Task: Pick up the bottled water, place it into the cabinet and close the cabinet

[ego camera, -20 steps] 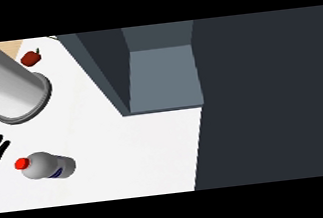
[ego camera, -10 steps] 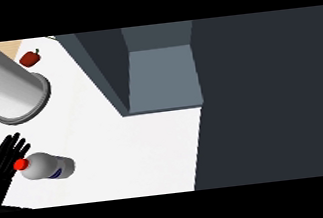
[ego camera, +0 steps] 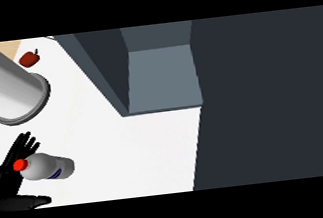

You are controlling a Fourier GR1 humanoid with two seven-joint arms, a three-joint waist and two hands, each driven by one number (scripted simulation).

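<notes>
Head view. White counter runs down the left and middle of the view; a dark mass fills the right side.

Bottle stands upright on the counter at lower left, red cap on top, white body with a dark label band toward its base. It is well apart from the cabinet, which sits at upper middle with its grey inside showing.

Left hand comes in from the lower-left corner. Fingers straight and spread, pointing up and slightly right, lying just behind and left of the bottle's cap end. Thumb sticks out to the right below the bottle, not touching it. Nothing is curled round the bottle; whether the fingers touch the cap cannot be told.

Right hand does not show.

A large grey cylinder stands upright at upper left, its rimmed end at the bottom, above the hand. A small red apple sits just beside its upper edge.
</notes>
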